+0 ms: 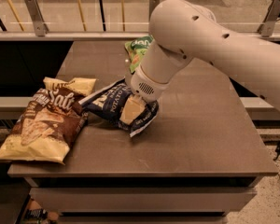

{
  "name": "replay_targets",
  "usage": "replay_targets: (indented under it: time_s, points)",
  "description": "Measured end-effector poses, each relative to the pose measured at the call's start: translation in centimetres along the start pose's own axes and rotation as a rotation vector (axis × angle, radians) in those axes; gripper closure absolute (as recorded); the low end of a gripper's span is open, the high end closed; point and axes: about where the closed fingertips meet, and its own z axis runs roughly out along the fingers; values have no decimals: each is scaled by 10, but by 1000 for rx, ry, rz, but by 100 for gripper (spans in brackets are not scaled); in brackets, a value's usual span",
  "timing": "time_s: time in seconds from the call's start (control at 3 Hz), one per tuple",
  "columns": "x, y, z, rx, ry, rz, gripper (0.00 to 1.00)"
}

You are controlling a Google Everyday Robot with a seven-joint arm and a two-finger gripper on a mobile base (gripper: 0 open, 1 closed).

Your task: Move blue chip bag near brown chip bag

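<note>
The blue chip bag (pixel 113 104), dark navy with white lettering, lies on the brown table (pixel 196 139) just right of the brown chip bag (pixel 49 122), its left end touching or almost touching it. The brown chip bag is large, with pale yellow ends and white "Salt" lettering, at the table's left front, overhanging the edge. My gripper (pixel 132 108) comes down from the big white arm and sits on the blue bag's right part; a pale finger (pixel 130 110) presses on the bag.
A green chip bag (pixel 136 50) lies at the back of the table, partly behind my arm. A railing with posts runs behind the table. Lower shelves flank the table left and right.
</note>
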Motion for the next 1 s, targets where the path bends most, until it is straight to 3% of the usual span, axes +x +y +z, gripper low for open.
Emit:
replay_targets:
  time_s: [1.0]
  points:
    - [-2,3,2,-2,4,-7,14]
